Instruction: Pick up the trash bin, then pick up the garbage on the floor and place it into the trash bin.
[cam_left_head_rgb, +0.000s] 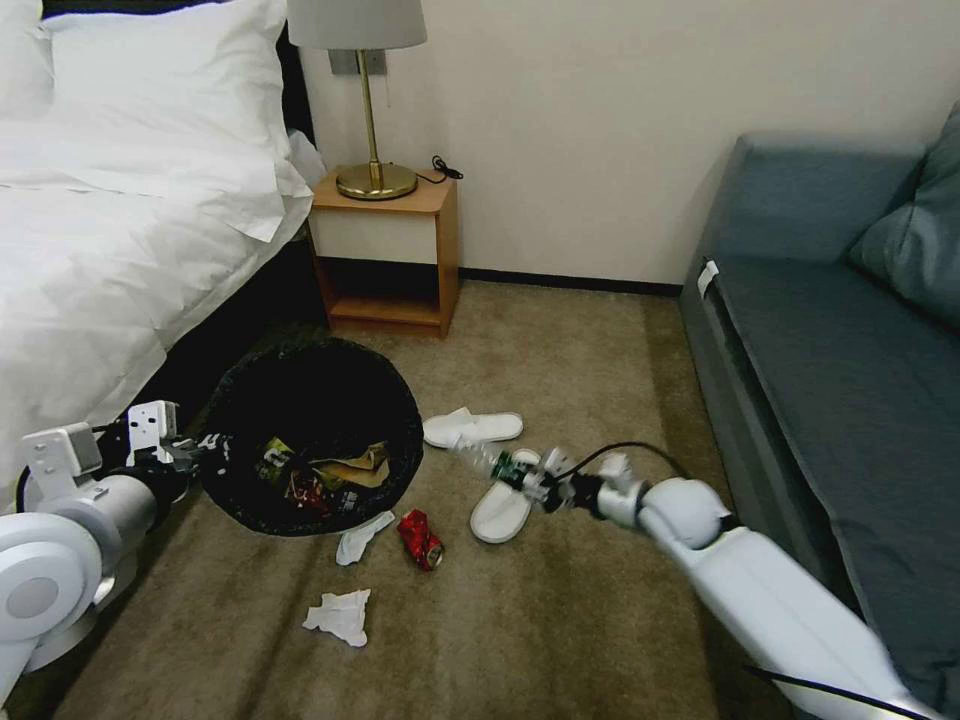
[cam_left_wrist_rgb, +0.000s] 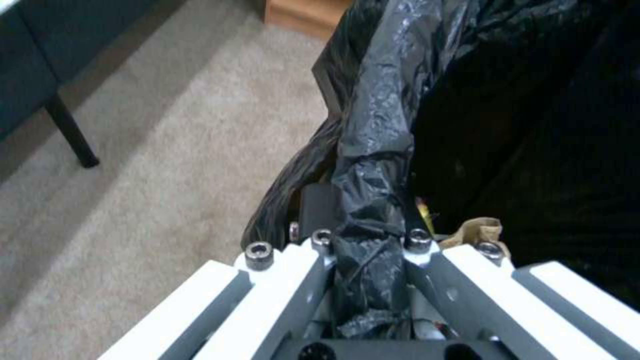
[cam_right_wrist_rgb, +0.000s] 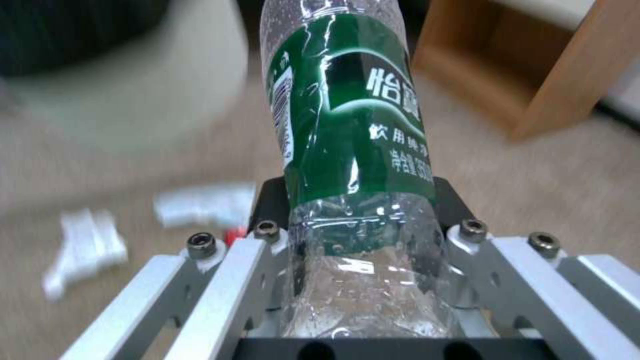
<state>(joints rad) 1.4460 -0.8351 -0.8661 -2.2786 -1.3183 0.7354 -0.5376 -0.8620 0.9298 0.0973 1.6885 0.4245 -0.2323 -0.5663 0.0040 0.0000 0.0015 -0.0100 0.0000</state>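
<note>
Beige carpet is being seen across the floor. A white-sheeted bed is being flanked by a wooden nightstand bearing a brass lamp. A cream wall is being met by a grey-blue sofa.

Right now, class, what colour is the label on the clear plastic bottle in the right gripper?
Green with white lettering, clearest in the right wrist view: clear plastic bottle.

The beige carpeted floor carries two white slippers, a crushed red can, two crumpled white tissues, and the wooden nightstand.
</note>
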